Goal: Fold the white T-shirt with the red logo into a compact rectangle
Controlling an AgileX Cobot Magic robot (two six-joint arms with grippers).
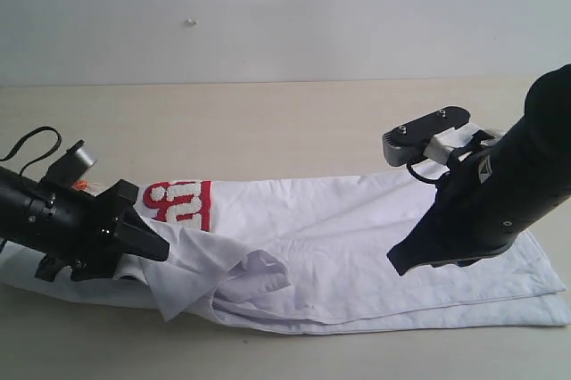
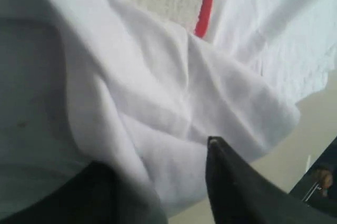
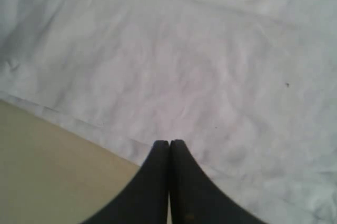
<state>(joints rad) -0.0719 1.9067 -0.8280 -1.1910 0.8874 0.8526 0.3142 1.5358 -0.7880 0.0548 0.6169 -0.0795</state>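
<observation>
The white T-shirt (image 1: pixel 357 228) lies along the pale wooden surface (image 1: pixel 268 130) as a long strip folded in layers, its stacked edges showing at the right end. The red logo (image 1: pixel 178 203) shows only in part near the left end, cut off by the left gripper (image 1: pixel 161 246) and a raised fold of cloth in front of it. A loose sleeve is bunched just right of that gripper.

In the left wrist view the jaws stand apart with shirt fabric (image 2: pixel 158 87) draped between them. Whether they pinch it I cannot tell.

The right gripper (image 1: pixel 397 264) hangs over the shirt's right half, closed and holding nothing. In its wrist view the black fingers (image 3: pixel 158 182) press together above cloth (image 3: pixel 184 66), close to a hem by bare surface (image 3: pixel 47 171).

A black cable (image 1: pixel 36 144) loops behind the left arm. A plain light wall (image 1: pixel 285 14) backs the scene.
</observation>
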